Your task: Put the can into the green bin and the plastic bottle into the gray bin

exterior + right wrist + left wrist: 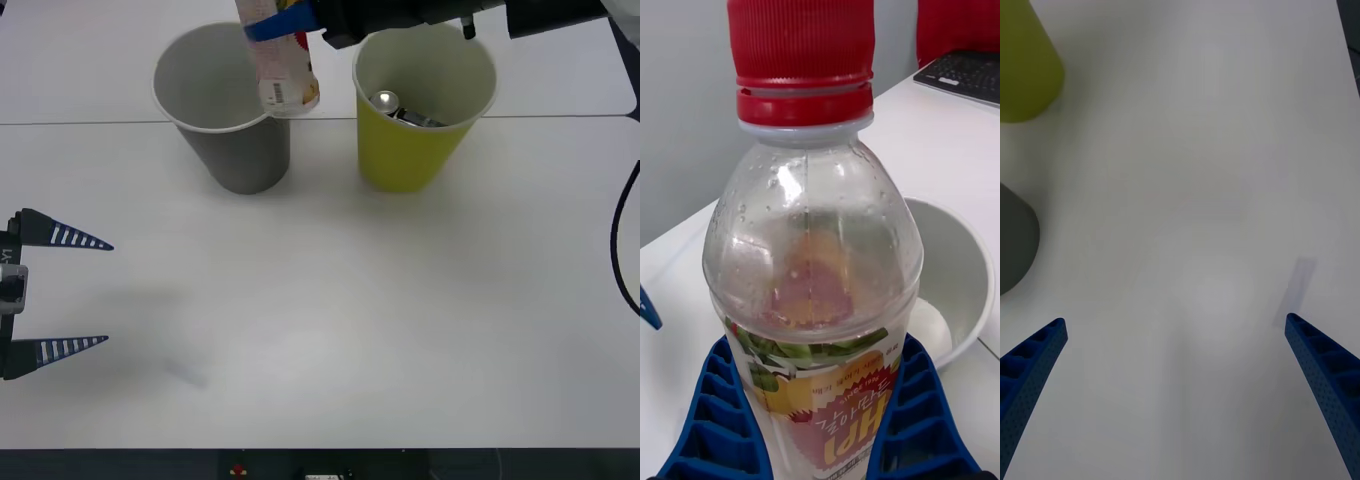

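Plastic bottle (281,65) is clamped in the right gripper (280,22), held in the air at the far side of the table, over the right rim of the gray bin (222,105). Its bottom end overlaps that rim in the front view; can't tell if it touches. Bottle is roughly vertical in the front view, slightly tilted, label showing. In the right wrist view the red cap (800,60) points away from the wrist and the blue ribbed fingers (719,420) press on both sides of the orange-red-and-white label, with the gray bin's pale inside just beyond it.

Can (397,108) lies inside the green bin (420,110), shiny round end up and toward the left, dark body angled right against the bin wall.

Green bin stands upright just right of the gray bin, a small gap between them, both at the far part of the white table (330,320). The right arm reaches in from the far right, above the green bin's far rim.

Left gripper (60,292) sits at the left edge, near side, well apart from both bins, fingers spread wide with nothing between them, hovering over bare tabletop. Left wrist view shows the outer walls of both bins beyond it.
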{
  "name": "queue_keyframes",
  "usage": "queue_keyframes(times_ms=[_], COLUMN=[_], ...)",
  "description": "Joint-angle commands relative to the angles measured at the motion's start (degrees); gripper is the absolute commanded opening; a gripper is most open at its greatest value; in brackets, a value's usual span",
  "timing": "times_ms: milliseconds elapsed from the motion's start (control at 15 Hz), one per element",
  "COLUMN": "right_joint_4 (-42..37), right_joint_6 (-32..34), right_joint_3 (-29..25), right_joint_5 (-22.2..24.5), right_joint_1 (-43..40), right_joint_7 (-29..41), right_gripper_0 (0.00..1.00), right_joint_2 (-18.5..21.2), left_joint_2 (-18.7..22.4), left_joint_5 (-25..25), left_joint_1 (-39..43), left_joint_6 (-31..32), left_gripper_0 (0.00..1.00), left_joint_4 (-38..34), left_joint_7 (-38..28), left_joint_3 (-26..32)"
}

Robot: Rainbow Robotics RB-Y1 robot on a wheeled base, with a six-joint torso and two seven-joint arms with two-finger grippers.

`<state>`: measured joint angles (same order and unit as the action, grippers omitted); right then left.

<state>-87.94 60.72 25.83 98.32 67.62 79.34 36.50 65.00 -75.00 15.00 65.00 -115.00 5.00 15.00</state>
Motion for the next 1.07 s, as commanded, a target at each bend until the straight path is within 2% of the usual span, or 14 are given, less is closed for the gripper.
queue_keyframes(times_ms=[67, 200, 400, 533, 800, 867, 933, 1000, 1067], right_joint_4=[11.3, 21.23, 31.34, 33.71, 33.71, 33.71, 33.62, 33.71, 33.62], right_joint_6=[0.01, 0.01, -0.69, -1.84, -3.51, -3.59, -3.59, -3.59, -3.59], right_joint_3=[0.71, 0.71, 0.71, 1.41, 3.79, 3.79, 3.79, 3.79, 3.79], right_joint_5=[4.69, 5.83, 6.71, 7.68, 7.59, 7.42, 7.42, 7.15, 6.89], right_joint_1=[6.03, 11.13, 15.61, 16.58, 16.58, 16.58, 16.58, 16.49, 16.58], right_joint_7=[-2.0, -5.25, -9.03, -9.38, -9.91, -10.35, -10.96, -11.76, -12.72], right_gripper_0=[0.0, 0.0, 0.0, 0.0, 0.0, 0.33, 0.75, 1.0, 1.0], right_joint_2=[-7.05, -11.8, -16.81, -18.3, -18.48, -18.48, -18.57, -18.48, -18.48], left_joint_2=[0.0, 0.0, 0.0, 0.0, 0.0, 0.0, 0.0, 0.0, 0.0], left_joint_5=[0.0, 0.0, 0.0, 0.0, 0.0, 0.0, 0.0, 0.0, 0.0], left_joint_1=[0.0, 0.0, 0.0, 0.0, 0.0, 0.0, 0.0, 0.0, 0.0], left_joint_6=[0.0, 0.0, 0.0, 0.0, 0.0, 0.0, 0.0, 0.0, 0.0], left_gripper_0=[1.0, 1.0, 1.0, 1.0, 1.0, 1.0, 1.0, 1.0, 1.0], left_joint_4=[0.0, 0.0, 0.0, 0.0, 0.0, 0.0, 0.0, 0.0, 0.0], left_joint_7=[0.0, 0.0, 0.0, 0.0, 0.0, 0.0, 0.0, 0.0, 0.0], left_joint_3=[0.0, 0.0, 0.0, 0.0, 0.0, 0.0, 0.0, 0.0, 0.0])
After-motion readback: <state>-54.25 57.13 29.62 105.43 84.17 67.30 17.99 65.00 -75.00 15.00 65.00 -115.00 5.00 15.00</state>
